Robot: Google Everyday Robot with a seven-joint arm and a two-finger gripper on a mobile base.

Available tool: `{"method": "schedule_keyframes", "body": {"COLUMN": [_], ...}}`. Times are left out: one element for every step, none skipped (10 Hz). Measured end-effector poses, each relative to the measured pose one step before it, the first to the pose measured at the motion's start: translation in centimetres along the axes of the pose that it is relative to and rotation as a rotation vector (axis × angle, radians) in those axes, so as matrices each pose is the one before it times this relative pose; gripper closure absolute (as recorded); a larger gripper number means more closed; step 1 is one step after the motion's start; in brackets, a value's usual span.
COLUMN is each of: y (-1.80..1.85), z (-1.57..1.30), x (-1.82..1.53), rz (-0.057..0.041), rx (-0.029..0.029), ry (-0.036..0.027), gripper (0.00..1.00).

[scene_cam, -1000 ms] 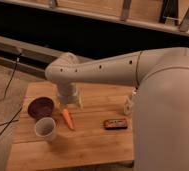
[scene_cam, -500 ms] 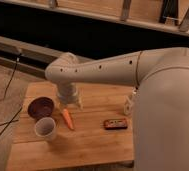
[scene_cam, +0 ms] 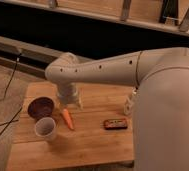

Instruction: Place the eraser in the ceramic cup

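Over the left-centre part of the light wooden tabletop (scene_cam: 93, 145), the gripper (scene_cam: 71, 103) hangs pointing down, its jaws spread wide and holding nothing. To its right and nearer lies the small dark rectangular eraser (scene_cam: 115, 123), flat on the wood, its long axis running left to right. The plain white ceramic cup (scene_cam: 45, 128) stands near left, beside an orange carrot (scene_cam: 67, 119) and a dark round bowl (scene_cam: 40, 107). Behind the table runs a dark wall.

1 eraser (scene_cam: 115, 123), 1 ceramic cup (scene_cam: 45, 128), 1 bowl (scene_cam: 40, 107), 1 carrot (scene_cam: 67, 119).
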Motion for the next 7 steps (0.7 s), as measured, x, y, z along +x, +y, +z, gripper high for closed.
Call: {"method": "schedule_keyframes", "body": {"y": [0.003, -0.002, 0.002, -0.002, 0.009, 0.023, -0.425], "z": [-0.001, 0.003, -0.003, -0.001, 0.007, 0.036, -0.254], "x": [-0.001, 0.001, -0.001, -0.002, 0.006, 0.005, -0.454], "rz": [-0.00006, 0.00002, -0.00001, -0.00001, -0.00012, -0.00023, 0.02736], "rx": [-0.00004, 0.00006, -0.00004, 0.00002, 0.00026, 0.00041, -0.00576], "ry": [-0.00003, 0.00006, -0.00006, -0.00006, 0.00040, 0.00113, -0.02123], "gripper": [0.35, 0.35, 0.35, 0.35, 0.35, 0.35, 0.35]}}
